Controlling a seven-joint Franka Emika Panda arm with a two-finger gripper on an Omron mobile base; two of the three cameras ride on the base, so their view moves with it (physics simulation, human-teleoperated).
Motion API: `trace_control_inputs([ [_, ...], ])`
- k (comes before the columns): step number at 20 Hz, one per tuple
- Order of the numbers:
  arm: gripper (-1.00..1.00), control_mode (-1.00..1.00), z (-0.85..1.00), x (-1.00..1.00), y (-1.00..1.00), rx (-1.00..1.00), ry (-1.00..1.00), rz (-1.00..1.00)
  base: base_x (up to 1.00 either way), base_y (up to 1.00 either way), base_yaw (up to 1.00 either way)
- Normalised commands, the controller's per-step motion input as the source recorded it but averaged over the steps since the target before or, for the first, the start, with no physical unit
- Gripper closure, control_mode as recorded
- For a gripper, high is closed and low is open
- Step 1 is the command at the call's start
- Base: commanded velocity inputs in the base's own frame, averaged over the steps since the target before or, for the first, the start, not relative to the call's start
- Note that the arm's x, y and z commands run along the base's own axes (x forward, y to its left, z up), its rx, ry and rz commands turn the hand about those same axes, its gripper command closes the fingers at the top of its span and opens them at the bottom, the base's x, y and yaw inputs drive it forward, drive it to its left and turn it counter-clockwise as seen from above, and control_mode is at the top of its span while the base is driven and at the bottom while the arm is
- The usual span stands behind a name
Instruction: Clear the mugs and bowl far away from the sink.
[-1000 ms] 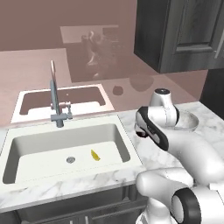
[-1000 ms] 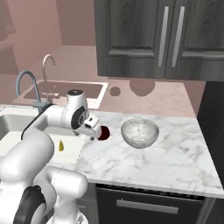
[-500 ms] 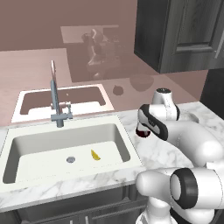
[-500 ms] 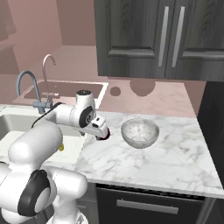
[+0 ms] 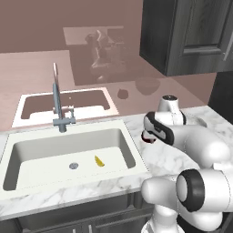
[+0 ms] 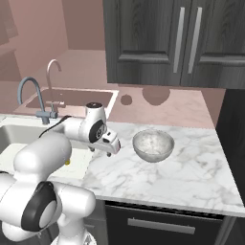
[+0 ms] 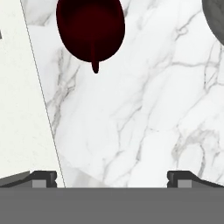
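— Gripper (image 7: 112, 177) status?
— Its 2 dark fingertips are spread wide above the white marble counter (image 7: 144, 109), holding nothing.
— And the bowl?
— The glossy speckled grey-white bowl (image 6: 153, 145) sits on the counter, right of the gripper, apart from the wide white sink (image 5: 68, 157).

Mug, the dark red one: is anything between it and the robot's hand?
No, nothing visible. Bare marble counter lies between the open hand and the dark red mug. The bowl sits off to one side.

One bowl (image 6: 153, 145), one dark red mug (image 7: 90, 27), one sink (image 5: 27, 157), one faucet (image 5: 58, 104), one yellow scrap (image 5: 98, 161).
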Motion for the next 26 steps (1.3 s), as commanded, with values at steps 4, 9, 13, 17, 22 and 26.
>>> trace_control_inputs([
  [4, -1.00, -1.00, -0.06, 0.10, 0.00, 0.00, 0.00, 0.00, 0.00, 0.00, 0.00],
  [9, -1.00, -1.00, 0.00, 0.22, 0.00, 0.00, 0.00, 0.00, 0.00, 0.00, 0.00],
  [13, -1.00, -1.00, 0.00, 0.21, 0.00, 0.00, 0.01, 0.00, 0.00, 0.00, 0.00],
  [17, -1.00, -1.00, 0.00, 0.19, 0.00, 0.00, 0.02, 0.01, 0.00, 0.00, 0.00],
  [22, -1.00, -1.00, -0.02, 0.21, 0.00, 0.00, 0.03, 0.00, 0.00, 0.00, 0.00],
  [26, -1.00, -1.00, -0.06, 0.30, 0.00, 0.00, 0.02, 0.00, 0.00, 0.00, 0.00],
])
